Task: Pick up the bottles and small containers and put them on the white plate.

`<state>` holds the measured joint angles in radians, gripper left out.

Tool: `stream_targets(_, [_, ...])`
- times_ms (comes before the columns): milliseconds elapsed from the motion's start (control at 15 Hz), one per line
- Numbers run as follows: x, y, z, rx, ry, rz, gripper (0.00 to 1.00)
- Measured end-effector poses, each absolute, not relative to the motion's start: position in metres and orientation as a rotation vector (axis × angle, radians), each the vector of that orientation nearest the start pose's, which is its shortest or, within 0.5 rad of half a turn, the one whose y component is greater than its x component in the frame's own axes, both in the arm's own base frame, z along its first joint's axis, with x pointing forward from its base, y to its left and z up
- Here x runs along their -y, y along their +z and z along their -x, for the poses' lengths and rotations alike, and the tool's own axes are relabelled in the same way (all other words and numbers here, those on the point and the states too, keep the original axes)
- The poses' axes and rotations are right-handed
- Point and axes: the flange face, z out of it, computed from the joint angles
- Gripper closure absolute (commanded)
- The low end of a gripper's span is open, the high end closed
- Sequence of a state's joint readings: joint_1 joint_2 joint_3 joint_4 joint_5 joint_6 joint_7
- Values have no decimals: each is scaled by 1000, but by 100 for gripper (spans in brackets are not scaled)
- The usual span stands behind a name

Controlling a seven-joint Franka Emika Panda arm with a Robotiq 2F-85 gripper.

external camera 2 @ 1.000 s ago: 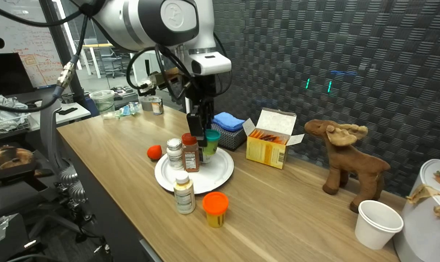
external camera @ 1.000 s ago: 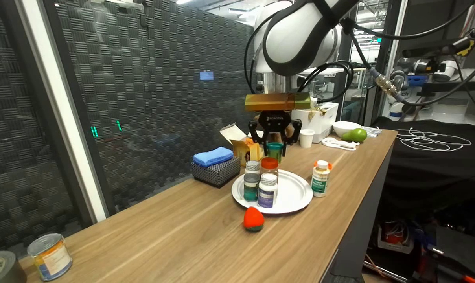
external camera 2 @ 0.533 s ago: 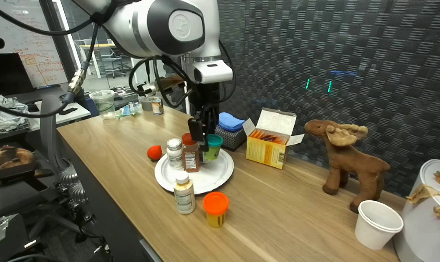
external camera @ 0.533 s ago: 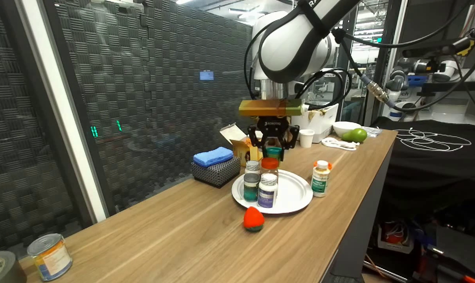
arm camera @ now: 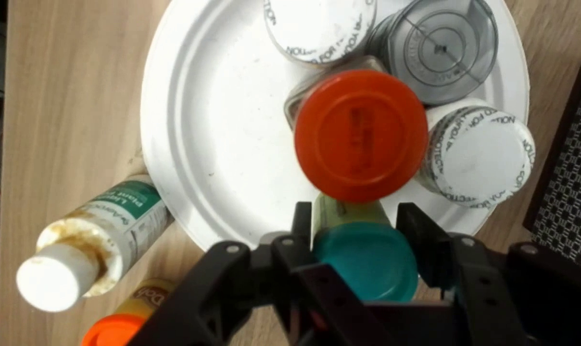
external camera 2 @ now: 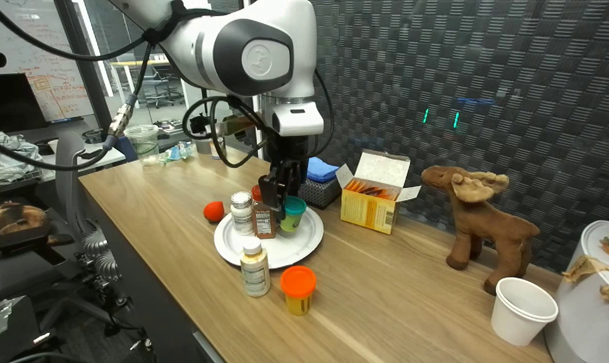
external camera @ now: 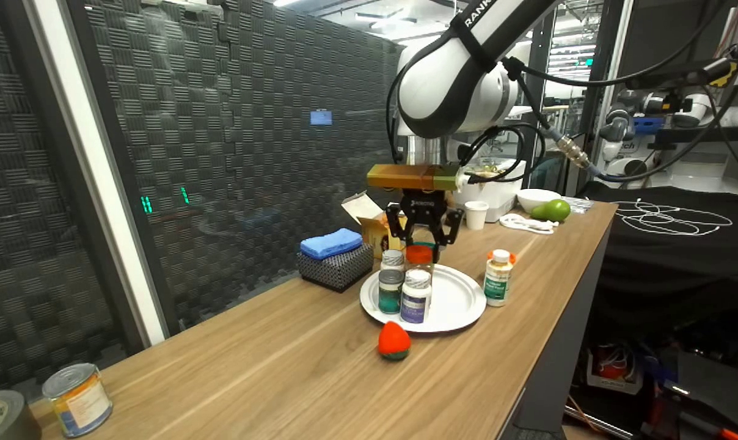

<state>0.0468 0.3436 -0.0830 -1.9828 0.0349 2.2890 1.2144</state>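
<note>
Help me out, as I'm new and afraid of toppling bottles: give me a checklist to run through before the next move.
1. Gripper shut on the green tub: ok, held from both sides.
2. Green tub over the white plate: ok.
3. Green tub's base resting on the plate: cannot tell.
4. Green tub clear of the red-capped bottle: cannot tell; the bottle hides part of it in the wrist view.
5. Red-capped bottle standing upright: ok.
6. All task items on the plate: not ok; the white bottle with the green label, the orange-lidded tub and the red piece are on the table.
</note>
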Motion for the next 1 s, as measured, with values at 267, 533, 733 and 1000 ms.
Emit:
stream_targets(267, [22,275,-607,-1916,36,2514,76])
stream_targets(533, [30,272,-611,-1950,6,2483,76])
stream_targets(733, [32,271,-613,-1956,-9,2474,76])
stream_targets(1000, [30,270,-616,-1945,-27,2471,26])
